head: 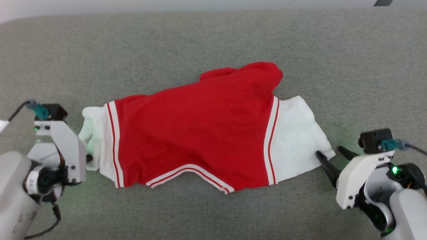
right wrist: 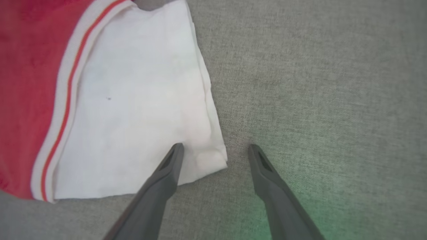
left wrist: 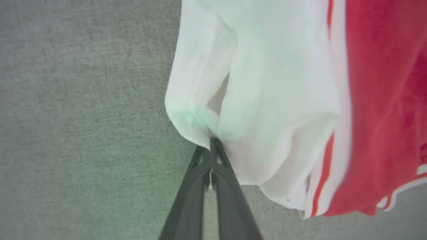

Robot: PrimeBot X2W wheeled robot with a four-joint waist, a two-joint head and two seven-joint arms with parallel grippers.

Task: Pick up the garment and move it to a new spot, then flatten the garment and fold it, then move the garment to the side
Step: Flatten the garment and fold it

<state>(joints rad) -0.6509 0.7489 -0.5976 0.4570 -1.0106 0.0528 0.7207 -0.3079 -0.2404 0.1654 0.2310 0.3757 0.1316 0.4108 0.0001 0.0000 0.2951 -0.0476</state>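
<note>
The garment, a red T-shirt with white sleeve ends and thin white stripes, lies spread across the grey surface, its upper part bunched and folded over. My left gripper is shut on the white left sleeve end, pinching a fold of its edge. In the head view the left gripper sits at that sleeve's outer edge. My right gripper stands open over the corner of the white right sleeve end, one finger above the cloth, the other over bare surface. The same right gripper appears in the head view.
A grey fabric-covered surface stretches all around the garment, with its pale far edge at the top of the head view. A dark object pokes in at the top right corner.
</note>
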